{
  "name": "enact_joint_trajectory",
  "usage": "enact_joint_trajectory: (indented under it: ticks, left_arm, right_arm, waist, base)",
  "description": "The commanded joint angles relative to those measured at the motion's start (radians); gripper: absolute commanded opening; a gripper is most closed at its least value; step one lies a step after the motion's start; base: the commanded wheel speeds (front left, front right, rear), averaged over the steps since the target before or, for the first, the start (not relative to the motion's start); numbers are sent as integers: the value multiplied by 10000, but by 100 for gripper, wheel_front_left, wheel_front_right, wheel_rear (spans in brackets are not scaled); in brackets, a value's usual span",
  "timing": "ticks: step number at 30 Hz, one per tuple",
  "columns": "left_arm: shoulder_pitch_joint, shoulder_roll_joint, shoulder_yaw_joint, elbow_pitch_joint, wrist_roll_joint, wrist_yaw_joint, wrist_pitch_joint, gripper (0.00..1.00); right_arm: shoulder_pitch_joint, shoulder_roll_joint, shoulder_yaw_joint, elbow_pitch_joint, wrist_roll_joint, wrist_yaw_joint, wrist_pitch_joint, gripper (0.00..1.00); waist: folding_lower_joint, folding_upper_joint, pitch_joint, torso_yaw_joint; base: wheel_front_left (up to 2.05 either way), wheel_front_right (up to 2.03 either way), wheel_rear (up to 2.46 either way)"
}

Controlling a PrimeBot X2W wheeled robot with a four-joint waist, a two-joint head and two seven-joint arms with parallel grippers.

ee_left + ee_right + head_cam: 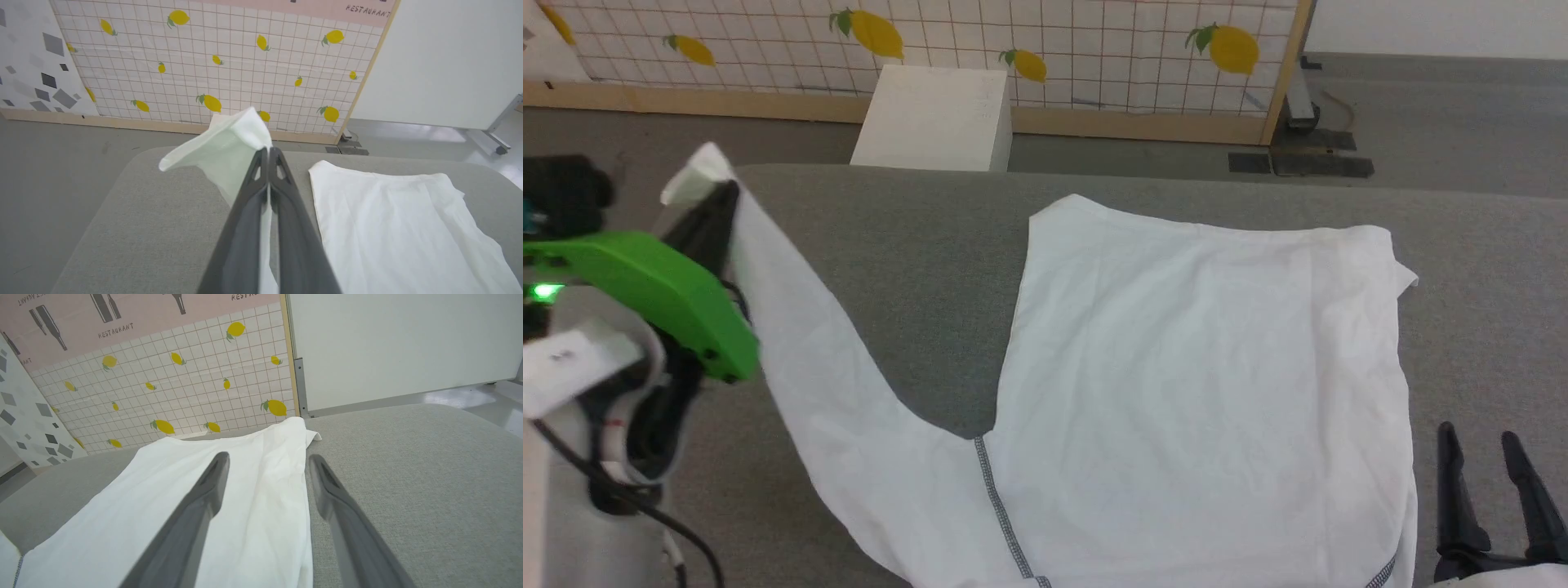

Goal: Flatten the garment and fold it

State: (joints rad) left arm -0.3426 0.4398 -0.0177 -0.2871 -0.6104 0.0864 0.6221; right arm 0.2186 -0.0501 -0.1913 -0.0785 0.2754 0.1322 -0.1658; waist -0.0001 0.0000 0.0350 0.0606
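The garment [1201, 384], a white long-sleeved shirt with dark grey seam stitching, lies spread on the grey table [915, 245]. Its body [388, 228] is flat at centre right. One sleeve runs up to the left, where my left gripper [727, 196] is shut on the cuff and holds it lifted above the table. In the left wrist view the cuff [229, 143] flops over the tips of my left gripper [269, 152]. My right gripper [1478, 437] rests open at the lower right, beside the shirt's right edge. Its fingers [212, 482] hang above the bare table with nothing gripped.
A white box [935, 118] stands on the floor behind the table's far edge. A lemon-patterned panel [1045, 49] with a wooden frame closes off the back. Grey floor [1437, 122] lies beyond the table at the right.
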Motion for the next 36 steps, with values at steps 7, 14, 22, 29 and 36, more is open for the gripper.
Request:
enact_joint_trajectory:
  ticks: [7,14,22,29,36]
  left_arm:
    - [460,-1761,-3201,-1499,1146,28,-101,0]
    - [989,-3188,-6029,-126,2330,-192,-1164,0]
    - [1016,-3809,-7742,2954,3003,-145,-3051,0]
    - [360,-3889,-9056,4568,2604,-35,-4034,0]
    - [-427,-3893,-10896,5564,1126,209,-3852,0]
  right_arm:
    - [110,-1,-1230,-517,24,-15,100,100]
    - [-130,-1,-1966,-983,-39,-15,317,100]
    - [-216,-1,-1988,-1164,-28,-15,481,100]
    - [-436,-1,-1944,-1161,55,-15,434,100]
    - [-772,-1,-1766,-1016,62,-15,344,100]
  waist:
    - [1,0,-419,445]
    - [1,0,-329,97]
    - [1,0,112,-728]
    - [1,0,629,-1130]
    - [1,0,1006,-1375]
  base:
    - [0,0,0]
    - [0,0,0]
    - [0,0,0]
    - [0,0,0]
    - [0,0,0]
